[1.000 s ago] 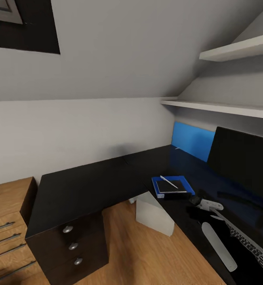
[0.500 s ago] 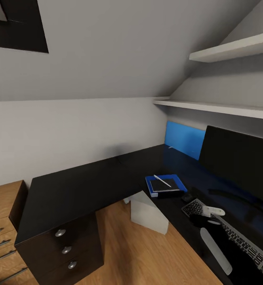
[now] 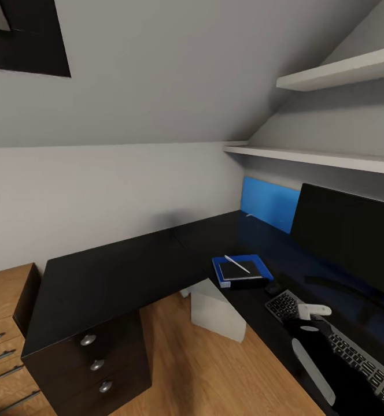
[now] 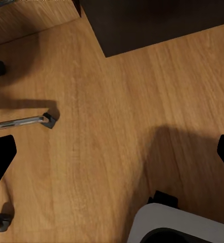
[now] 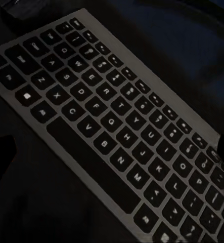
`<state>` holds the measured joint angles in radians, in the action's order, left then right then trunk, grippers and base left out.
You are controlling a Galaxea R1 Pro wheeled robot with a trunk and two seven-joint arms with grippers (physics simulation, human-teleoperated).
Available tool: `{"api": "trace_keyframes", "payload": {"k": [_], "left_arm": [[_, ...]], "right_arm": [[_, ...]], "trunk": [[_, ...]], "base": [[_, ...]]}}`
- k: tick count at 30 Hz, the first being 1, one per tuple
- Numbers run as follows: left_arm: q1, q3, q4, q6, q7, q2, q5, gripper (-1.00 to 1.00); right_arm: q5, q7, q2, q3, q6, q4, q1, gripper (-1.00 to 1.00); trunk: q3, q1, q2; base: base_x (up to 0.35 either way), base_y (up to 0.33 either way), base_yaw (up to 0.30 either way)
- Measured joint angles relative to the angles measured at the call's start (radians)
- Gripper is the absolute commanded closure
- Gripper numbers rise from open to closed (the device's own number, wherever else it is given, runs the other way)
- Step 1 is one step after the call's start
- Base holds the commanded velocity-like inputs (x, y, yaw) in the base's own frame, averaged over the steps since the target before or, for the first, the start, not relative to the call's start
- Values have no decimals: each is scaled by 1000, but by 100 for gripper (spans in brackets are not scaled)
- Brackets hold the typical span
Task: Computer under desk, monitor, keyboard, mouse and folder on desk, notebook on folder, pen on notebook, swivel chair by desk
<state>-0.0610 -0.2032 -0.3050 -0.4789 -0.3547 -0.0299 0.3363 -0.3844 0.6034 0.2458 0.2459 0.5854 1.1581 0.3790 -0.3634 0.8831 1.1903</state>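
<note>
The black desk (image 3: 117,277) fills the middle of the head view. At its right stands the monitor (image 3: 348,237), with the keyboard (image 3: 354,352) in front of it. The blue folder (image 3: 261,267) lies left of the keyboard, carrying the dark notebook (image 3: 242,270) and the white pen (image 3: 236,264). The white computer (image 3: 215,309) sits under the desk. My right arm (image 3: 312,361) reaches over the keyboard (image 5: 112,131), and the right gripper (image 5: 112,152) hangs open above its keys. My left gripper (image 4: 112,152) is open over bare floor, near a chrome leg and caster of the swivel chair (image 4: 28,121).
A light wooden drawer chest (image 3: 4,312) stands left of the desk's three drawers (image 3: 96,364). Two white shelves (image 3: 331,156) run along the wall above the monitor under a sloped ceiling. Wooden floor (image 3: 203,370) lies in the desk's inner corner. A grey rounded body (image 4: 182,225) lies close under the left gripper.
The head view swung right between one second and half a second ago, then held still. My right arm has drawn slightly back along the keyboard. Folder, notebook and pen stay put.
</note>
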Motion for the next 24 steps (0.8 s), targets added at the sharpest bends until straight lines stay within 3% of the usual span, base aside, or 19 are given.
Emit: {"api": "trace_keyframes", "payload": {"k": [6, 10, 17, 24], "left_arm": [[0, 0, -9, -3, -1, 2, -1, -100], [0, 0, -12, -3, -1, 4, 0, -100], [0, -1, -13, -2, -1, 6, -1, -100], [0, -2, -12, -2, -1, 6, -1, -100]], "right_arm": [[29, 0, -2, 1, 7, -35, 2, -100], [56, -1, -24, 3, 26, -55, 3, -100], [179, -3, -70, 5, 36, -106, 3, -100], [214, -3, -83, 4, 36, -120, 3, -100]], "trunk": [[0, 0, 0], [0, 0, 0], [-22, 27, 49], [-44, 54, 98]], "base": [[0, 0, 0], [0, 0, 0], [0, 0, 0], [0, 0, 0]]}}
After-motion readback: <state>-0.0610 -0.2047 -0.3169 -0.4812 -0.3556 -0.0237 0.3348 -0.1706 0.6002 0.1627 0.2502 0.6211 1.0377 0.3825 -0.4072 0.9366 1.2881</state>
